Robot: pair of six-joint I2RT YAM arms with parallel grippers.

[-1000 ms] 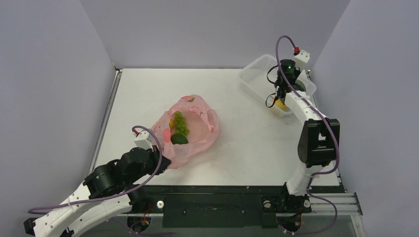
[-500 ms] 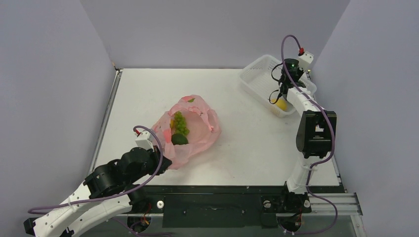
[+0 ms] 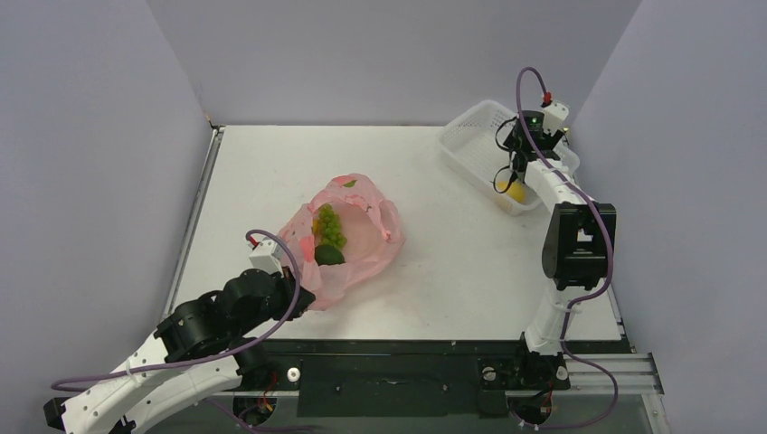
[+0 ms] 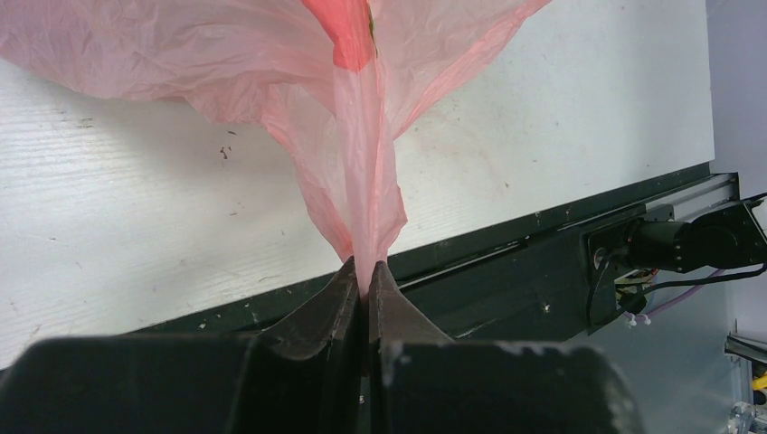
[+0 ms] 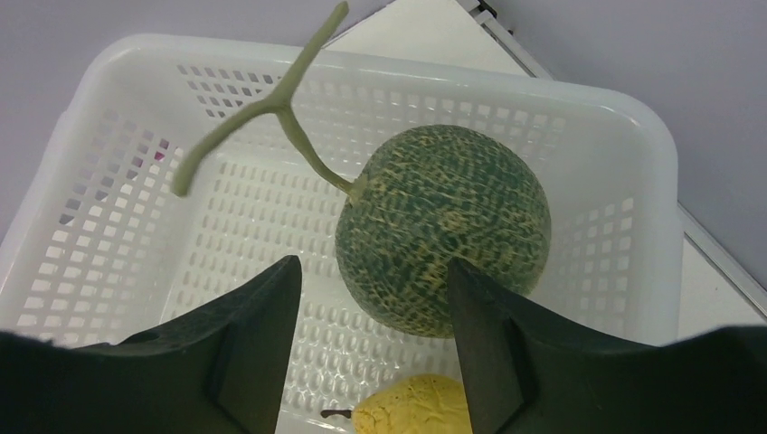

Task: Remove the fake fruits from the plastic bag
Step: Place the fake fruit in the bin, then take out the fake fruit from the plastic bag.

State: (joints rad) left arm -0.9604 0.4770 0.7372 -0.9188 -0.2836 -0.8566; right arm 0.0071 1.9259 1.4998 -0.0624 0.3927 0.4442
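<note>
on the left i am pinching a gathered fold of the thin translucent pink plastic bag [image 4: 362,181] between the pressed-together fingers of the left gripper [image 4: 364,271]. the bag is lying open mid-table with a light-green grape-like cluster [image 3: 330,226] and a dark green oval fruit [image 3: 327,256] sitting inside. at far right the right gripper [image 5: 371,271] is hovering, fingers spread, over the white perforated plastic basket [image 5: 136,63], where a netted grey-green melon [image 5: 443,226] and a bumpy yellow lemon [image 5: 411,407] are resting, neither gripped.
</note>
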